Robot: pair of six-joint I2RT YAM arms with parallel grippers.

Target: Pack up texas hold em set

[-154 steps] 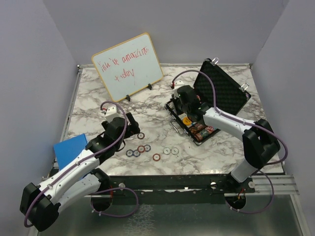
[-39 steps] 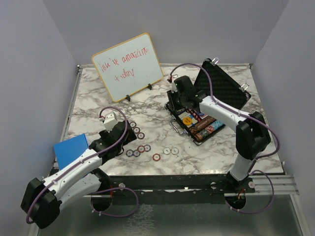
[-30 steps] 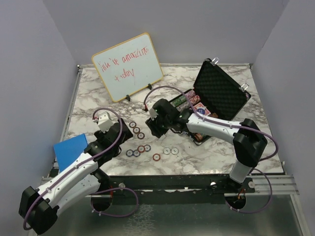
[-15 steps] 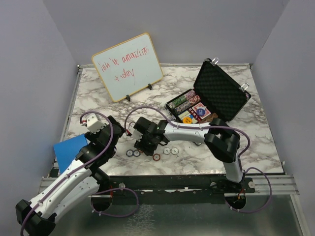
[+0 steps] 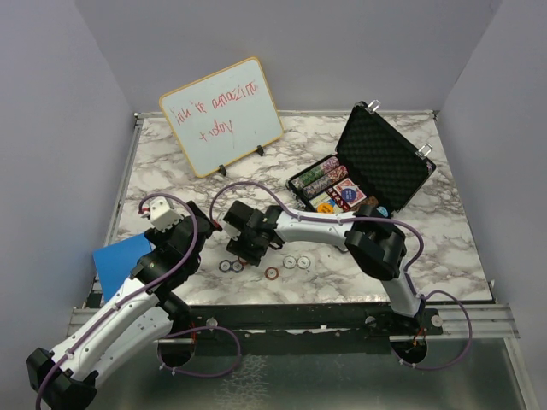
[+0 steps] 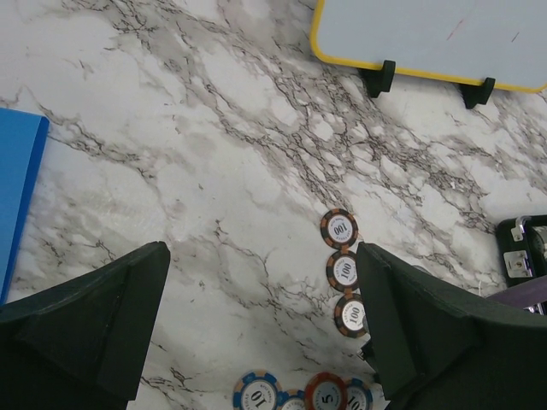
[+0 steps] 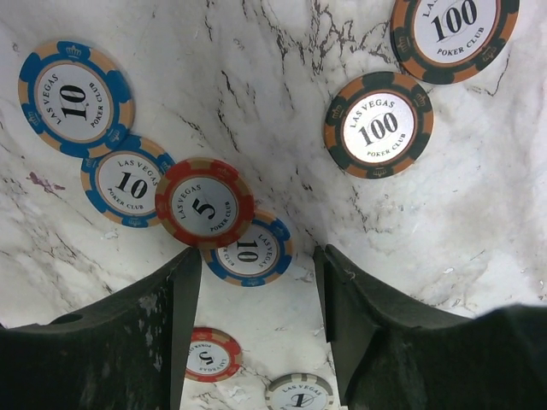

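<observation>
Right gripper (image 7: 256, 265) has swung off the briefcase (image 5: 380, 158) to the loose chips (image 5: 248, 259) on the near bench (image 5: 171, 162), fingers closing over a blue ten chip (image 7: 248, 250); another pickup looks likely; left gripper (image 6: 263, 256) hangs wide apart, empty; the briefcase lies open back right, chip rows (image 5: 314, 178) and red decks (image 5: 349, 192) inside.

Loose chips (image 5: 291, 261) lie on the table (image 5: 444, 248) left of the briefcase (image 5: 385, 158), with the whiteboard (image 5: 220, 115) standing behind them
</observation>
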